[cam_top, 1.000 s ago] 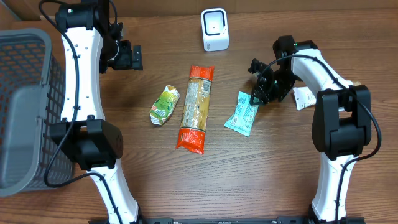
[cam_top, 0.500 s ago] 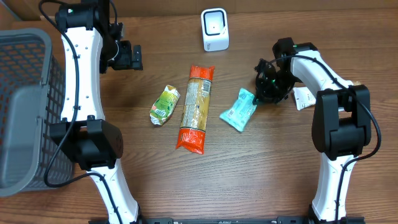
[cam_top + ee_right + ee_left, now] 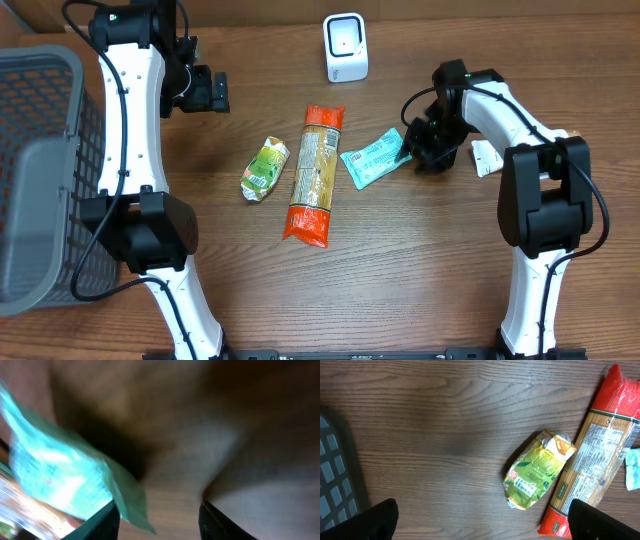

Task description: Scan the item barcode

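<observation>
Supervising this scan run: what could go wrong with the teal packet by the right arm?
The teal packet sits at the tip of the right fingers; the blurred wrist view shows no firm grip, so it may slip. It lies right beside the pasta bag, which could get dragged along.

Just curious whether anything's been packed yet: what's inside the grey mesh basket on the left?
In the grey plastic mesh basket, only its gridded walls and plain floor show; no packet is visible. Its left part runs past the picture edge and cannot be checked.
</observation>
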`<state>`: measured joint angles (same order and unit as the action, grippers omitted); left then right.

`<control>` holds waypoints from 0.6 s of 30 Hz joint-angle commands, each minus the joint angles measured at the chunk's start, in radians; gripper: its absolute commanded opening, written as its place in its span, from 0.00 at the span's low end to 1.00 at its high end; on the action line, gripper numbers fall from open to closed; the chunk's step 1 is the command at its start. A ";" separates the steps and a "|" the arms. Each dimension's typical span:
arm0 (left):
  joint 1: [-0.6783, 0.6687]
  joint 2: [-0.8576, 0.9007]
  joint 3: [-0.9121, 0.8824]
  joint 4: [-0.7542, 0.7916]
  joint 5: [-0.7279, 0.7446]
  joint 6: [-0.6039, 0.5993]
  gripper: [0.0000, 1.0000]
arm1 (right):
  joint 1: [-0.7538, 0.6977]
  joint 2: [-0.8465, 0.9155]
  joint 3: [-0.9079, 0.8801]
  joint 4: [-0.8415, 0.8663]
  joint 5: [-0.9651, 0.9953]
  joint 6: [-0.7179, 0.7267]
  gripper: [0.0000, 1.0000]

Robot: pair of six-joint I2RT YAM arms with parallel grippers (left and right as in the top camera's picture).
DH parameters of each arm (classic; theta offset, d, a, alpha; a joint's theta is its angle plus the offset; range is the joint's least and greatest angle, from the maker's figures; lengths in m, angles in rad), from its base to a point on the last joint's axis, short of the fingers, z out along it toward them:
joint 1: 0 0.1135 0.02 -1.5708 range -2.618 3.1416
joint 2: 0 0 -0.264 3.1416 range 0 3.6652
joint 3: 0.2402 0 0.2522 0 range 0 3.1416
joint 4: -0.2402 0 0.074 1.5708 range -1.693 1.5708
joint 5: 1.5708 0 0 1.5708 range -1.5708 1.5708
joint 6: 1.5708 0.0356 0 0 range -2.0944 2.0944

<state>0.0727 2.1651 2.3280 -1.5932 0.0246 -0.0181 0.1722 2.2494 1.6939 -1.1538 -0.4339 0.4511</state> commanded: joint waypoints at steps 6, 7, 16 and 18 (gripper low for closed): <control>-0.002 0.008 -0.003 0.001 -0.006 0.019 0.99 | -0.036 -0.003 0.126 -0.107 0.020 -0.488 0.63; -0.002 0.008 -0.003 0.001 -0.006 0.019 1.00 | -0.042 -0.003 0.140 -0.108 0.025 -0.536 0.63; -0.002 0.008 -0.003 0.001 -0.006 0.019 1.00 | -0.045 0.007 0.092 0.048 -0.054 -0.752 0.72; -0.002 0.008 -0.003 0.001 -0.006 0.019 0.99 | -0.044 0.021 0.082 0.066 -0.083 -0.752 0.72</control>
<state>0.0727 2.1651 2.3280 -1.5929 0.0246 -0.0185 0.1173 2.2498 1.8053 -1.1061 -0.4431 -0.2150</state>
